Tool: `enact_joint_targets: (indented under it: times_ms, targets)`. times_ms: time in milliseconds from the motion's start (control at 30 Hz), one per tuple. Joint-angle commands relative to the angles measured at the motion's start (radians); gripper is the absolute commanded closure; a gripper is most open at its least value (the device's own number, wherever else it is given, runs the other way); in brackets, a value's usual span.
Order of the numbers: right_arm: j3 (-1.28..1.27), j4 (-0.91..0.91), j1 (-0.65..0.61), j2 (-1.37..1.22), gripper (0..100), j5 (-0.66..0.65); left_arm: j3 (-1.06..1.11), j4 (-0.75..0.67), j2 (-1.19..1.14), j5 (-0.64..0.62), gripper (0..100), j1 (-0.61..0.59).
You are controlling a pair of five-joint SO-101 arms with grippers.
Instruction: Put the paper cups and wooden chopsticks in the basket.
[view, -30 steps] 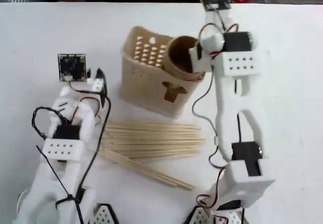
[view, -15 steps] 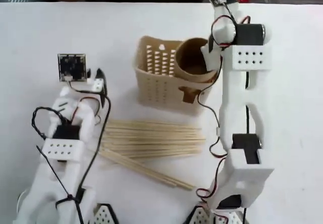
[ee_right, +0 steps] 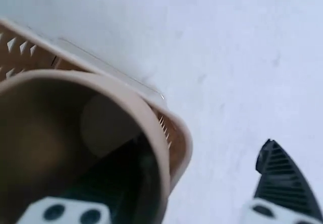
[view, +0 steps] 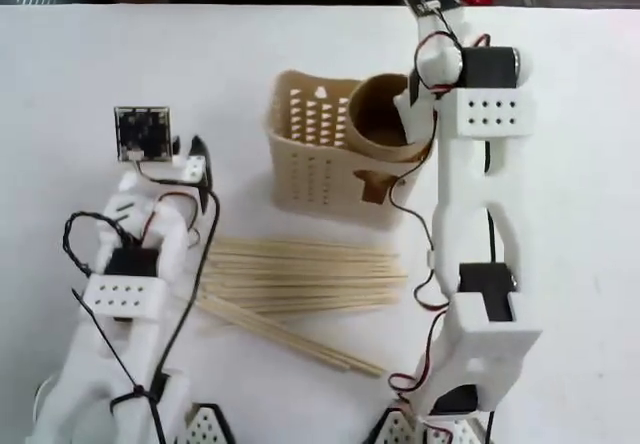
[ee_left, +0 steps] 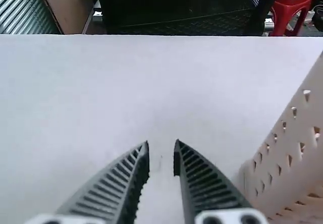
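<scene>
Left gripper (ee_left: 161,144) sits low over the counter (view: 120,54), jaws narrow and empty, likely idle beside the chopsticks (view: 300,279) piled loose in front of the basket (view: 315,169). 1 cup (view: 378,114) stands in the basket's right end; right gripper (view: 412,114) is wide, 1 jaw inside the cup, the other clear outside, so it reads as a release. Counter plain white; red stool (ee_left: 295,2) beyond its far edge.

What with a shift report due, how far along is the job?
Done: one brown paper cup sits in the cream perforated basket. In hand: the right hand is open astride the cup's rim. To do: the loose wooden chopsticks all lie on the white table, outside the basket; the left hand is empty.
</scene>
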State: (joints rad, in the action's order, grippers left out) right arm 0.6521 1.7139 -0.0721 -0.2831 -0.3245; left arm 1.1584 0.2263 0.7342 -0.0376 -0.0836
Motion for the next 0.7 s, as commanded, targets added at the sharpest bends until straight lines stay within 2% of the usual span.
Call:
enact_joint_targets:
  times_ms: [0, 667]
  targets:
    - [0.003, 0.007, -0.018, 0.140, 70.1, 0.018, -0.006, -0.032, 0.024, 0.012, 90, 0.013]
    - [-0.422, 0.005, -0.136, 0.881, 72.2, 0.044, -0.012, -0.052, 0.030, 0.012, 90, -0.053]
